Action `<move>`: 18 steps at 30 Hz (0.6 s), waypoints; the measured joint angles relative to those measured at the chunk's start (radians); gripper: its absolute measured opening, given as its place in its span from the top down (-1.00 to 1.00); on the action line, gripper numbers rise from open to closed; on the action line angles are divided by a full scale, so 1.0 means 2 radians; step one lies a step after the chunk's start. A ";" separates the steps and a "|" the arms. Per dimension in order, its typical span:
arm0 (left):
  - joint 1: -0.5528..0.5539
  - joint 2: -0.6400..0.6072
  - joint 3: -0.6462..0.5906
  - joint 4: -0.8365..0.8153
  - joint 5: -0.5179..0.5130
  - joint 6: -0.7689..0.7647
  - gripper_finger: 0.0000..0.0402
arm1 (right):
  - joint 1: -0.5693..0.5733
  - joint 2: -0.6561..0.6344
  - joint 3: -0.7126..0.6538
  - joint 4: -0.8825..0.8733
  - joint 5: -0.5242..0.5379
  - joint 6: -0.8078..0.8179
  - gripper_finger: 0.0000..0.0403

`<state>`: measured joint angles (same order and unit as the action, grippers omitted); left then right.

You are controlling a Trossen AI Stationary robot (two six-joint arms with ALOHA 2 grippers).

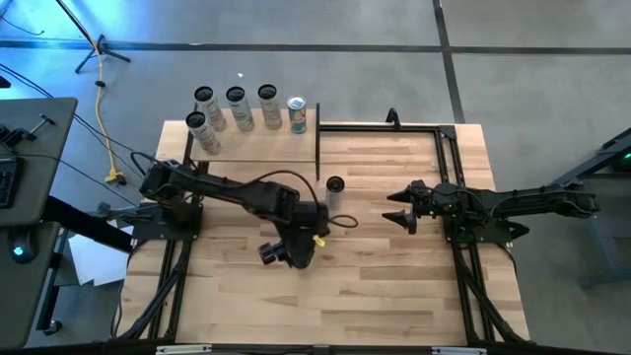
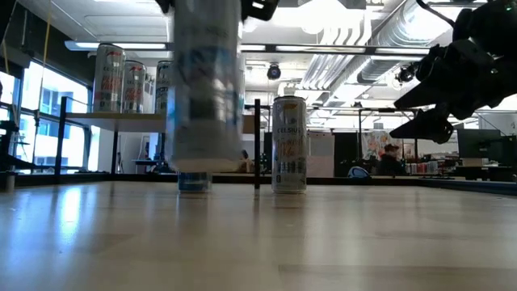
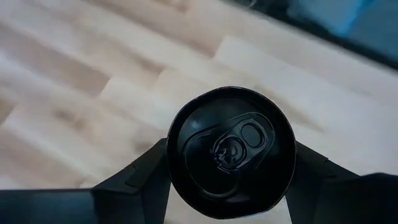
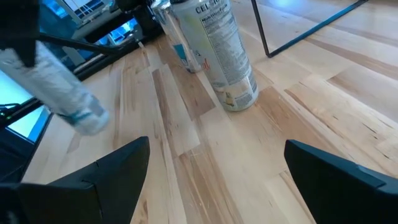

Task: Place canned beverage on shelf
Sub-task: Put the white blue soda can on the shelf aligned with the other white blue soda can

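Pale striped planks form the table [image 1: 394,286], which stands on a grey floor; in the low view an open office with ceiling ducts lies behind it.

The shelf [image 1: 256,144] sits at the far left part of the table, a smooth pale board with thin black posts. Five cans stand on it, all but one along its far edge: four slim silver ones [image 1: 235,106] and a shorter can with a blue label [image 1: 297,114]. Their writing cannot be read from above.

The left hand [image 3: 230,180] is near the table's middle, toward the near edge, its two dark fingers clamped on either side of a slim silver canned beverage [image 2: 207,89]. In the left wrist view the can's black top with its pull tab faces the camera. In the low view the can hangs clear of the table, blurred, and its label is unreadable.

A second tall can [image 2: 289,144] stands upright on the table just beside a black upright post [image 2: 257,144]. Its label carries lettering beginning "CEL" in the right wrist view, with fine print below; the rest is not legible.

The right hand [image 1: 399,209] hovers above the table's right half, fingers apart and holding nothing, well apart from both cans.
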<state>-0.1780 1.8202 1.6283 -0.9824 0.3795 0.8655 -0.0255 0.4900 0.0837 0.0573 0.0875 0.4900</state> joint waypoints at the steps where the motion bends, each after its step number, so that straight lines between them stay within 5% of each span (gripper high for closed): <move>1: 0.000 0.000 0.000 -0.002 0.010 0.000 0.00 | 0.000 0.000 0.000 -0.002 0.000 0.000 -0.79; 18: 0.000 0.000 0.000 -0.031 0.012 0.041 -0.03 | 0.000 0.000 0.000 -0.008 0.001 0.000 -0.79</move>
<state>-0.1775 1.8202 1.6283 -1.0439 0.4027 0.9467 -0.0254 0.4904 0.0837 0.0414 0.0895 0.4900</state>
